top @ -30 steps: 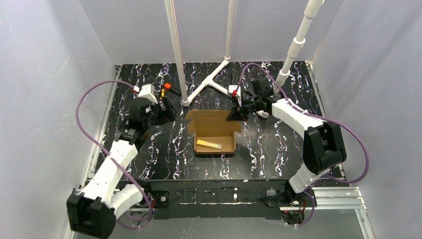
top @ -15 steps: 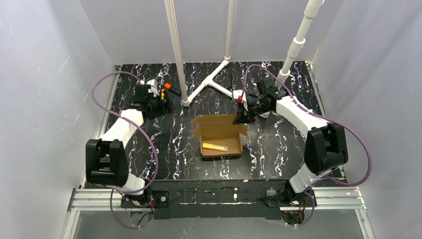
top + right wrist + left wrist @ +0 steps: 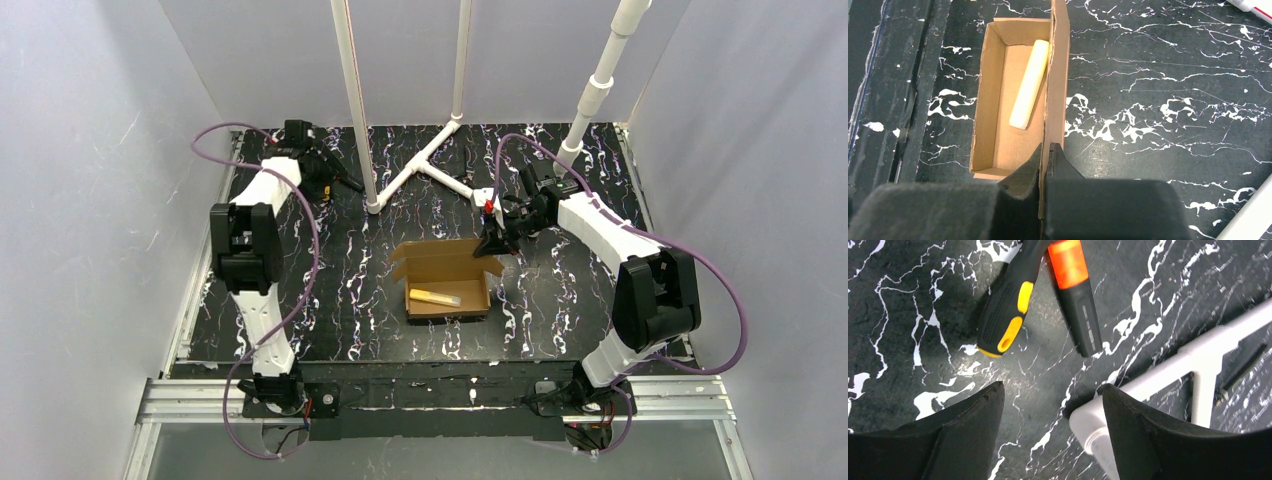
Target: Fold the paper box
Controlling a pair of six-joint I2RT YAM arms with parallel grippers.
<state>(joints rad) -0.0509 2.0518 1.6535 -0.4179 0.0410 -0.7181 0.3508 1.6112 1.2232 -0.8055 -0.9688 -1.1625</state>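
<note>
The paper box is matt brown corrugated cardboard, fibrous at its cut edges. The pale stick inside it looks smooth. The table is black veined with white (a marble look, faintly shiny). At the far left, the screwdriver handle seems rubbery, the marker is glossy plastic and the white pipe is smooth plastic. The fingers of the left gripper are matt black.

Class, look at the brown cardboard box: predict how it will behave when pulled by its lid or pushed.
Probably light: the paper box is thin corrugated card, so it may slide across the table. Its lid looks stiff, standing straight in the right claw. The pale stick inside lies loose and might roll.
</note>
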